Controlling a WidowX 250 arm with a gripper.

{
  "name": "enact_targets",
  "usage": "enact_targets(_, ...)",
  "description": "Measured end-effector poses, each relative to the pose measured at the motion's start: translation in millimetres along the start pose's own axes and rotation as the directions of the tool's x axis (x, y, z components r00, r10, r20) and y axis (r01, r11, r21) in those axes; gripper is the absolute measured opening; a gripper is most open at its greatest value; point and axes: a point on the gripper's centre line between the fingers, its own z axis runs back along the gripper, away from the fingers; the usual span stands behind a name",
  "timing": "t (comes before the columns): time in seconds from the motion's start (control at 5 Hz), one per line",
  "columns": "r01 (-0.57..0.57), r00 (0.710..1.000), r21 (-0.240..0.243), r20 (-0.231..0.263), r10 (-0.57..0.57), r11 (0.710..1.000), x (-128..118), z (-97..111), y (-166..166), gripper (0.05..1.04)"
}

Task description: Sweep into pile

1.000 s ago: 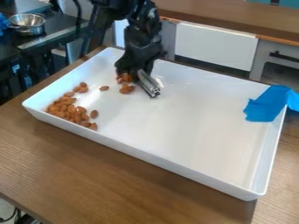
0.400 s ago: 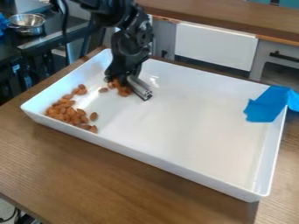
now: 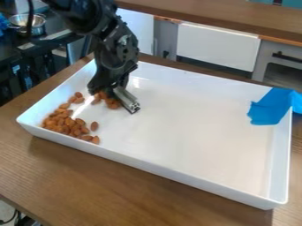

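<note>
Tool right beside some almonds

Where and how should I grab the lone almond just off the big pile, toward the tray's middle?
From above, I'd pinch the almond across its narrow middle: it lies flat, long axis roughly toward the near rim, with bare tray beside it.

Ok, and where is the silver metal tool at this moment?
The silver metal tool is at the black gripper, in the upper left of the camera view, inside the white rectangular tray, with brown almonds close on its left.
</note>
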Motion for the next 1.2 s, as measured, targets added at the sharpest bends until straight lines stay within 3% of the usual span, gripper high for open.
enact_targets(0.2, -0.025, 1.0, 0.003, -0.002, 0.025, 1.0, 2, 2, 10, 0.374)
enact_targets(0.8, -0.053, 0.992, 0.051, -0.108, 0.059, 0.997, -20, 21, 45, 0.374)
enact_targets(1.2, -0.285, 0.932, 0.186, -0.176, 0.317, 0.94, -46, 40, 58, 0.374)
